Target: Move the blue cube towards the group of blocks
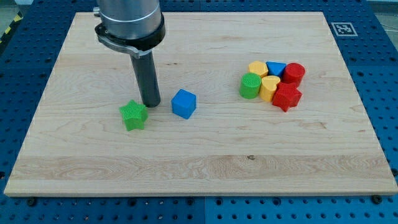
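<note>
The blue cube (184,103) lies on the wooden board (199,168), left of centre. My tip (150,103) stands just to the cube's left, with a small gap, and right beside a green star block (134,115). The group of blocks sits at the view's right: a green cylinder (250,85), a yellow block (257,68), a small blue block (276,68), a red cylinder (293,74), a yellow heart (270,88) and a red star-like block (286,97), all touching one another.
The board rests on a blue perforated table (385,93). A black-and-white marker tag (342,28) sits on the table just right of the board's top right corner. The arm's grey body (129,22) hangs over the board's top left.
</note>
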You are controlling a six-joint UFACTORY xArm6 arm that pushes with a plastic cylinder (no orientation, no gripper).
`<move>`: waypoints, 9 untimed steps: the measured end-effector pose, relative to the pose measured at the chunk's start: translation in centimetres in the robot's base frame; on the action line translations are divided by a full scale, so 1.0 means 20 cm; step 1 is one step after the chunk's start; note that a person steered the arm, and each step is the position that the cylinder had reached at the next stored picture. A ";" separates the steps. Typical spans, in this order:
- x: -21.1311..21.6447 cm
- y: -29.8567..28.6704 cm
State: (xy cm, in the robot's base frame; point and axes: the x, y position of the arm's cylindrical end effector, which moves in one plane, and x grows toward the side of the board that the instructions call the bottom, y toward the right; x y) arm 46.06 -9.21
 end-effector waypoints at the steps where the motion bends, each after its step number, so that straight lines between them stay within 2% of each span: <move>1: 0.01 0.00; 7: 0.03 0.09; 9: 0.03 0.23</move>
State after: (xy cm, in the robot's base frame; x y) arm 46.61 -4.60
